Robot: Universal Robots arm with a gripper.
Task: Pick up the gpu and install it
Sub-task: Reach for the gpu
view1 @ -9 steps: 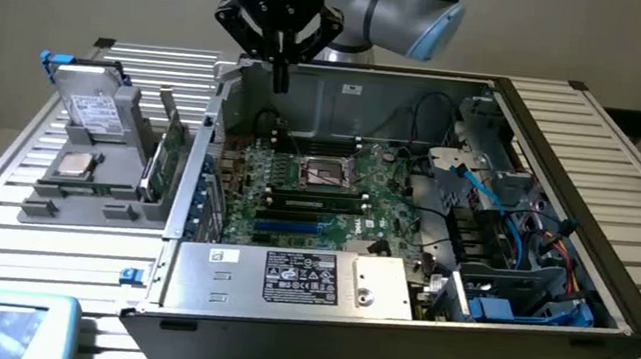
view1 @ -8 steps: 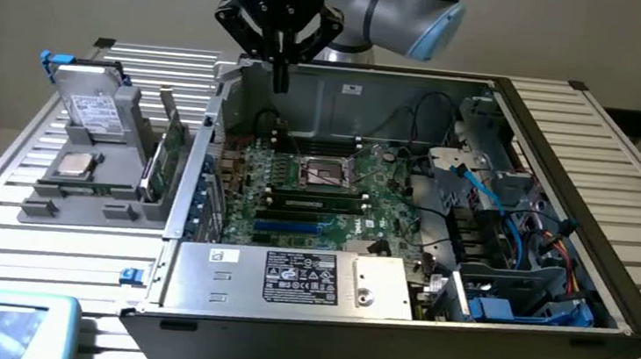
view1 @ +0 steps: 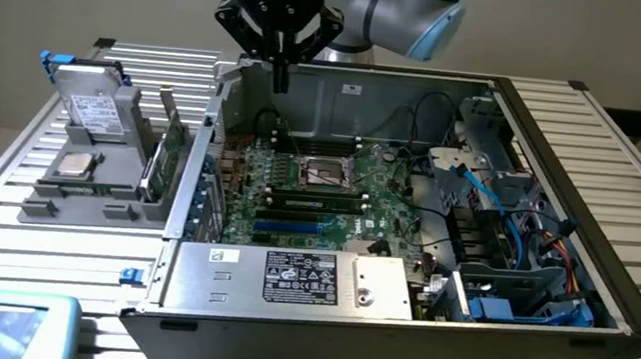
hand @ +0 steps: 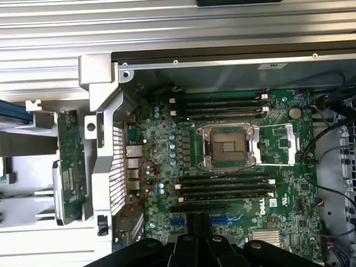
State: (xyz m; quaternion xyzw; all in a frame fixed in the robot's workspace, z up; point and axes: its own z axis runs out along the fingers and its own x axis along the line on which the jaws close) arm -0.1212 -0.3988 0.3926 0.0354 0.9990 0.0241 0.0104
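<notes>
A slatted metal table [view1: 618, 146] carries the whole job, with a plain wall behind it. The gpu [view1: 165, 156] stands on edge in a grey holder [view1: 94, 211] just beside the open computer case [view1: 374, 352], on the exterior view's left, its green board face showing in the wrist view. It looks light and stiff but fragile. My judgement is to take it by the bare long edges of the board and keep off the contact strip and the small parts, which would not stand squeezing or twisting.

The same holder also keeps a grey hard drive [view1: 95, 105] propped upright and a processor chip [view1: 72, 164] lying flat. Inside the case lie the main board [view1: 351, 227] with an empty processor socket [view1: 324, 173] and dark memory sticks [view1: 312, 198], a metal power box [view1: 287, 278] at the near side, and blue and black cables [view1: 528, 226] on the exterior view's right.

The gripper [view1: 280, 79] hangs over the main board — fingers pressed together, pinching nothing, apart from the gpu.
</notes>
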